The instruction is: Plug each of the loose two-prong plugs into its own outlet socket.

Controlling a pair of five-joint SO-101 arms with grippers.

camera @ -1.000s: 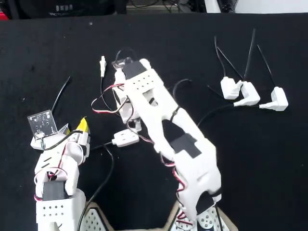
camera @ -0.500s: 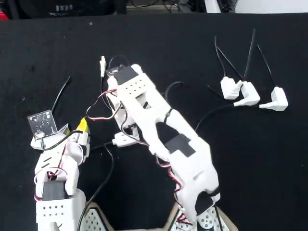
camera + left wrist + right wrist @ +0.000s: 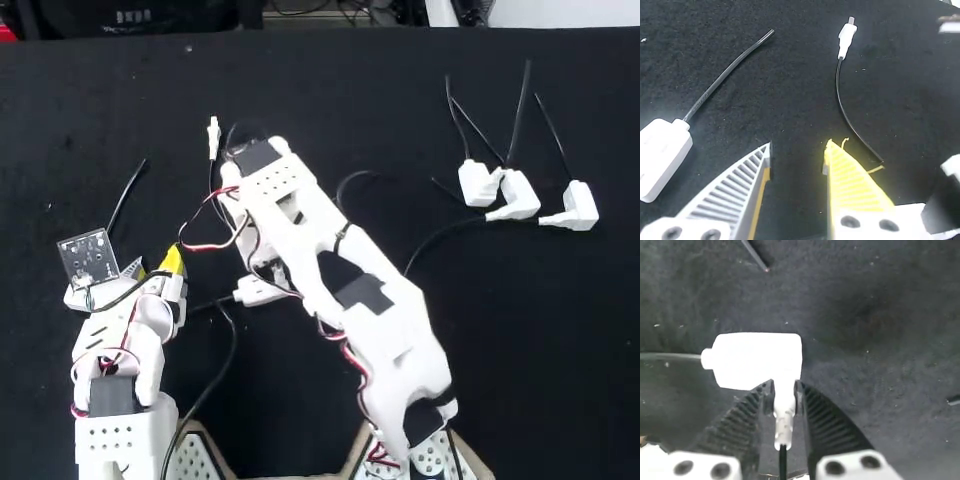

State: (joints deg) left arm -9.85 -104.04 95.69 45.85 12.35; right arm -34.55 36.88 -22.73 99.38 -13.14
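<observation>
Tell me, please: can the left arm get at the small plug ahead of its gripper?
Probably yes. The left gripper is open, and bare cloth lies between it and the small plug. The right arm stands close beside that plug, though, and may crowd the approach.
</observation>
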